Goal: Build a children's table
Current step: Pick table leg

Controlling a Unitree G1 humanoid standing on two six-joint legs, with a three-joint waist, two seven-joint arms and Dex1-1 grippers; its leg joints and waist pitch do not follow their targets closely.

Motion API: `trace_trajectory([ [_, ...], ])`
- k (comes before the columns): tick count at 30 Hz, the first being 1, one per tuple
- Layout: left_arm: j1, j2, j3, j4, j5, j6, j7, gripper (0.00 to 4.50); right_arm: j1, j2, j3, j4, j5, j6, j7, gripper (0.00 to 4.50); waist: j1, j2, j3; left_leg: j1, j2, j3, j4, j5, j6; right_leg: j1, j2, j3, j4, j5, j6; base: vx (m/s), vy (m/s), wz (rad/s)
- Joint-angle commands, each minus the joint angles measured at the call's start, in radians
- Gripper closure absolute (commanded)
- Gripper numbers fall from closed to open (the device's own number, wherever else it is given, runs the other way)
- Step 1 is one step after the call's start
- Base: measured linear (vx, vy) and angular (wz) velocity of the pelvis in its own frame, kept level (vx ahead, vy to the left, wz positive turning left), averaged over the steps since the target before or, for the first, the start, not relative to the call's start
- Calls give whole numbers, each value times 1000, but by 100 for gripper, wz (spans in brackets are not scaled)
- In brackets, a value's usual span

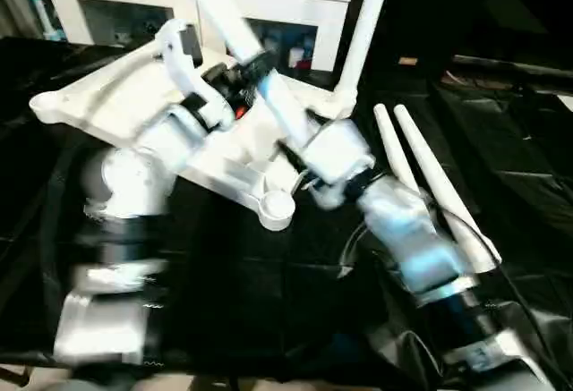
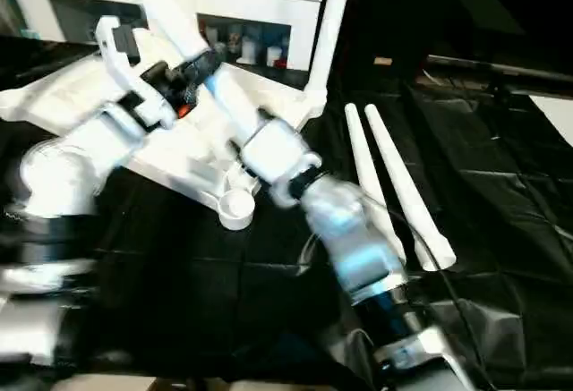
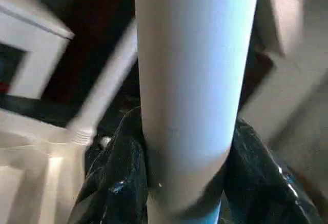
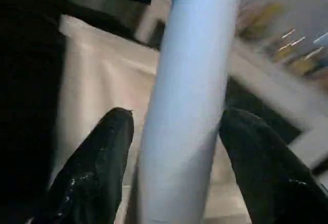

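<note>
Children's table top [image 1: 134, 109] is lying ribs-up on the black worktop [image 1: 269, 301]; left end effector [image 3: 179, 183] is clamping a slanted leg [image 1: 269, 87], right end effector [image 4: 174, 131] fingers are standing off it

Black, wrinkled drape [image 1: 269, 284] over the desk. Behind the desk: white cabinet [image 1: 269, 2] with open compartments. Inside one compartment: small items [image 1: 291, 51], too blurred to identify. Dark background at far right, details indistinct.

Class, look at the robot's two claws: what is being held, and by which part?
The left claw grips a white table leg partway along its shaft; the right claw straddles it, fingers apart.
</note>
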Motion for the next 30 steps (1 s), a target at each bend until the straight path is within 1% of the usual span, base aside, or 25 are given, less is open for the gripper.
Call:
trace_trajectory([
  [1,-39,36,-31,-34,-49,71,-103,278,-28,-23,-59,-20,129,139,137,156,-1,26,-84,40,65,-30,-67,-180,-15,37,-116,54,-63,63,-204,0,0,0],
  [2,-45,62,-41,-55,-75,99,-158,278,-47,-40,-73,-12,173,206,195,156,1,21,-85,39,67,-30,-68,-175,-16,38,-119,54,-64,56,-208,0,0,0],
  [3,-49,79,-48,-68,-89,114,-195,278,-59,-51,-80,-6,198,245,230,156,3,25,-84,40,65,-30,-68,-178,-16,38,-118,53,-65,35,-216,0,0,0],
  [4,-56,99,-61,-71,-95,123,-244,278,-73,-72,-75,15,212,251,268,156,3,19,-82,39,68,-29,-69,-176,-23,36,-120,54,-68,23,-217,0,0,0],
  [6,-63,112,-72,-69,-93,122,-281,278,-86,-85,-76,42,228,284,301,156,6,23,-83,40,67,-27,-67,-173,-29,35,-122,54,-68,7,-216,0,0,0],
  [7,-70,128,-90,-63,-81,110,-326,278,-99,-101,-72,74,245,305,345,156,8,20,-81,39,65,-27,-67,-178,-33,34,-123,54,-73,-25,-216,0,0,0],
  [8,-74,138,-101,-58,-72,103,-353,278,-105,-111,-70,89,259,321,366,156,7,19,-80,39,65,-27,-68,-179,-32,35,-123,55,-75,-35,-213,0,0,0],
  [9,-77,149,-114,-53,-63,98,-382,278,-111,-121,-68,103,277,344,388,156,9,21,-81,39,67,-26,-68,-175,-38,33,-124,55,-73,-40,-210,0,0,0],
  [10,-77,158,-125,-53,-55,92,-402,278,-111,-131,-65,108,288,353,408,156,10,22,-81,39,66,-27,-68,-172,-37,34,-123,55,-74,-40,-209,0,0,0],
  [11,-80,165,-132,-48,-49,88,-420,278,-112,-139,-67,109,297,363,425,156,11,22,-83,39,68,-27,-68,-164,-39,34,-123,54,-71,-25,-208,0,0,0],
  [12,-82,173,-137,-41,-44,86,-436,278,-115,-148,-70,111,307,383,444,174,12,24,-84,39,67,-27,-67,-158,-38,34,-122,53,-70,-9,-210,0,0,0],
  [13,-84,182,-143,-35,-40,85,-452,278,-117,-157,-72,110,314,404,461,192,15,24,-86,37,68,-27,-66,-149,-39,35,-125,53,-67,10,-214,0,0,0],
  [14,-84,188,-147,-30,-39,86,-464,278,-119,-164,-75,110,319,416,473,192,15,23,-86,37,67,-27,-66,-147,-38,36,-124,52,-68,14,-215,0,0,0],
  [16,-83,193,-153,-29,-36,82,-477,278,-120,-171,-75,111,322,430,481,216,15,21,-87,38,67,-27,-66,-144,-37,35,-122,51,-65,21,-216,0,0,0],
  [17,-82,195,-157,-29,-34,82,-487,278,-119,-180,-69,111,323,438,492,216,16,21,-86,37,67,-26,-66,-141,-37,35,-123,51,-66,20,-217,0,0,0],
  [19,-81,197,-161,-29,-33,82,-500,278,-116,-189,-58,111,321,449,502,237,17,20,-86,36,67,-26,-65,-147,-39,36,-124,52,-68,-2,-215,0,0,0],
  [20,-80,199,-165,-29,-31,78,-514,278,-113,-196,-45,109,317,453,512,237,16,19,-85,37,66,-25,-65,-147,-38,35,-123,52,-69,-6,-214,0,0,0],
  [21,-80,198,-167,-27,-29,72,-521,278,-108,-193,-42,103,323,464,511,245,16,14,-85,37,67,-25,-66,-147,-38,35,-123,52,-70,-18,-213,0,0,0],
  [22,-79,197,-167,-28,-27,67,-523,278,-104,-187,-44,97,329,472,505,250,16,13,-84,37,67,-24,-65,-146,-37,35,-124,52,-70,-26,-214,0,0,0],
  [23,-79,197,-167,-28,-27,67,-523,278,-104,-187,-44,97,329,472,505,253,17,14,-85,37,68,-24,-65,-147,-37,34,-126,52,-71,-31,-214,0,0,0],
  [26,-76,179,-165,-20,-12,35,-513,278,-110,-157,-56,104,330,462,463,259,17,12,-85,36,68,-24,-65,-141,-36,33,-126,52,-71,-36,-214,0,0,0],
  [28,-74,160,-162,-13,22,-9,-466,278,-114,-135,-72,110,333,455,435,259,18,13,-85,37,68,-24,-64,-142,-38,32,-127,52,-72,-43,-213,0,0,0],
  [29,-79,142,-152,2,37,-17,-413,222,-117,-119,-85,116,329,439,409,259,19,13,-85,36,69,-25,-65,-141,-38,32,-127,52,-72,-40,-211,0,0,0],
  [30,-84,127,-138,15,40,-12,-370,222,-120,-104,-97,122,325,426,382,259,20,14,-87,37,70,-24,-64,-143,-42,31,-129,51,-69,-31,-217,0,0,0],
])
